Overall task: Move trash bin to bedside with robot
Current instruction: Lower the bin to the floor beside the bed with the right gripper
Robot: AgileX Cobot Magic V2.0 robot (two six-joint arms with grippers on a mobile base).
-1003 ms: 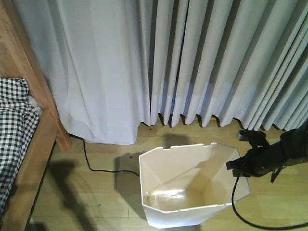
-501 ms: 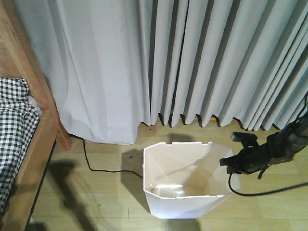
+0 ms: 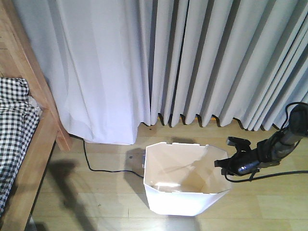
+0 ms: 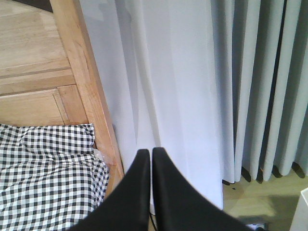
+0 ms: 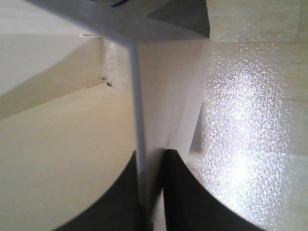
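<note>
Front-facing view: white trash bin (image 3: 175, 204) stands upright on the wood floor (image 3: 96, 192) just before the grey curtain (image 3: 192, 62), well apart from the bed (image 3: 33, 144) at far left with checked bedding (image 3: 14, 120); right hand (image 3: 224, 164) pinches the bin's right rim, and the right wrist view shows the wall between both fingers (image 5: 180, 192); left hand (image 4: 150, 178) is pressed together on nothing, pointing at the curtain beside the bed frame. A black cable (image 3: 89, 161) lies on the floor left of the bin.
</note>
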